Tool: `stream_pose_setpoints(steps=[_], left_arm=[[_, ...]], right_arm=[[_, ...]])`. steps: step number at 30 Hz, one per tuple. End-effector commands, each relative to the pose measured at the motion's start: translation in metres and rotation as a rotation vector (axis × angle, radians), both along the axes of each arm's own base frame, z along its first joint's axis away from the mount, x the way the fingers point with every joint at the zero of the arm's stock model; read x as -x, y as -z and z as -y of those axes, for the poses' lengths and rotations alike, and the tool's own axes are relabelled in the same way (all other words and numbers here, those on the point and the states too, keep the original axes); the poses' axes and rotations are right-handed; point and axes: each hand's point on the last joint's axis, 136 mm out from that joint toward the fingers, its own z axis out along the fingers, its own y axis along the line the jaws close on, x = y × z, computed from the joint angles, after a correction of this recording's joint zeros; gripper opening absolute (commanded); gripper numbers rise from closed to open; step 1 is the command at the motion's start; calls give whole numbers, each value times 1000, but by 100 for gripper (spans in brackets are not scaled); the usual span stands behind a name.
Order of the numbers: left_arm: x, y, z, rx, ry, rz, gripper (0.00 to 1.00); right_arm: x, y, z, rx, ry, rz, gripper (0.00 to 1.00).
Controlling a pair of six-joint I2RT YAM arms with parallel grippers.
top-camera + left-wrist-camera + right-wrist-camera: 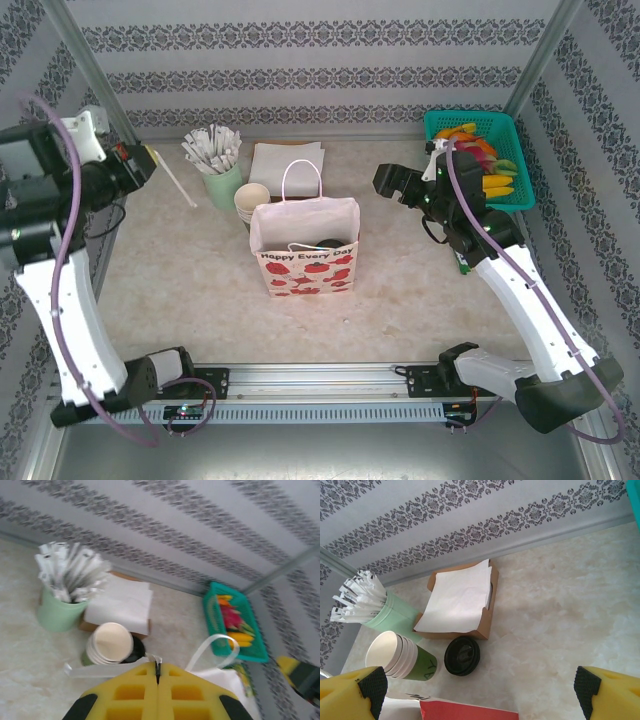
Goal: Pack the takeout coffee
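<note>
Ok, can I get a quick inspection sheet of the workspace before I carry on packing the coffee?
Surface: marbled beige table, no spills seen.
Job's things: takeout coffee is lidded and upright inside the paper bag.
Clutter: stack of lidless cups, green cup of white sticks, napkin box, teal basket of fruit at far right.
Grippers: left gripper shut on a white stick; right gripper open, holding nothing.
Cables: purple cables run along both arms, apart from the items.
Surroundings: patterned walls and metal frame posts.
</note>
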Motion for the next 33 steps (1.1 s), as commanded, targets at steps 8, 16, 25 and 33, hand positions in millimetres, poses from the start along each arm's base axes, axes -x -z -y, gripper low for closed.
stream_pose_setpoints(steps=[8, 16, 25, 33], left_arm=[[69, -59, 67, 228, 310, 154, 0], [63, -49, 66, 237, 316, 128, 0], [44, -13, 57, 252, 274, 32, 0], [40, -11, 62, 235, 299, 35, 0]], right_arm=[[1, -6, -9, 12, -33, 10, 98], [1, -4, -18, 17, -55, 8, 98], [1, -4, -24, 26, -75, 6, 98], [1, 2, -29, 37, -89, -9, 98]])
